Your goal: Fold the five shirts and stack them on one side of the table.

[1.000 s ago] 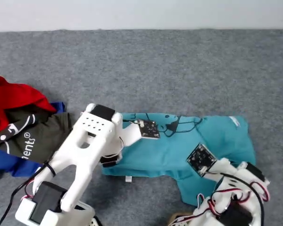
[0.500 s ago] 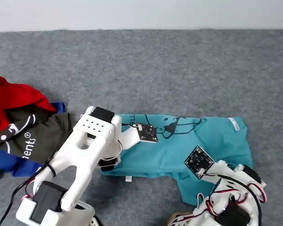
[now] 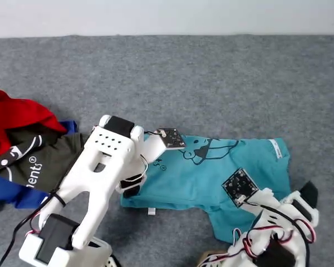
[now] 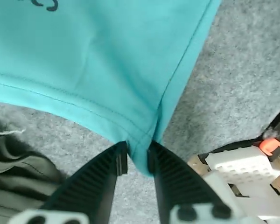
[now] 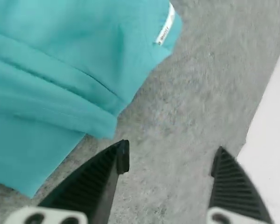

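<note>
Teal shirt (image 3: 211,172) lies spread flat on the grey surface (image 3: 211,78), near and right of centre. My left fingers (image 4: 122,158) are slightly parted and opening around its near-left hem corner, where double stitching runs along the edge. My right fingers (image 5: 117,158) are spread wide, grasping nothing, over bare felt-like pile just beside the shirt's right edge. That wrist view catches a small white tag (image 5: 164,31), its print unreadable. From above, a dark line drawing (image 3: 203,149) shows on the shirt. At the left lie a crumpled red shirt (image 3: 11,119), an olive shirt (image 3: 44,158) with white lettering, and a blue shirt (image 3: 5,192).
</note>
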Available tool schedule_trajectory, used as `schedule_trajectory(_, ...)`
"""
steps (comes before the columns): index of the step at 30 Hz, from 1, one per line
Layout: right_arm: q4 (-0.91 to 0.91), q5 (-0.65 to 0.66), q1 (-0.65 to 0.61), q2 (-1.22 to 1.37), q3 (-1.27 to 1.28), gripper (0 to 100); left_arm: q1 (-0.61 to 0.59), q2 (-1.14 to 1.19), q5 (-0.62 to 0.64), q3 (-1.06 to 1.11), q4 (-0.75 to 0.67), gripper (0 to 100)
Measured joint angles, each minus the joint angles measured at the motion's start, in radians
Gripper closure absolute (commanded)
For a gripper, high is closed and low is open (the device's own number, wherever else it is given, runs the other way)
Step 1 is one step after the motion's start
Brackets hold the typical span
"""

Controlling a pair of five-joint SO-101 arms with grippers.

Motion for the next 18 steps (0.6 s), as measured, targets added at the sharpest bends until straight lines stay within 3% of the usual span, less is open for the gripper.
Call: schedule_trajectory(18,0.0,-0.012,0.0,-0.003,-0.02,87.8,-0.141,0.0,-0.012,-0.002,0.0,91)
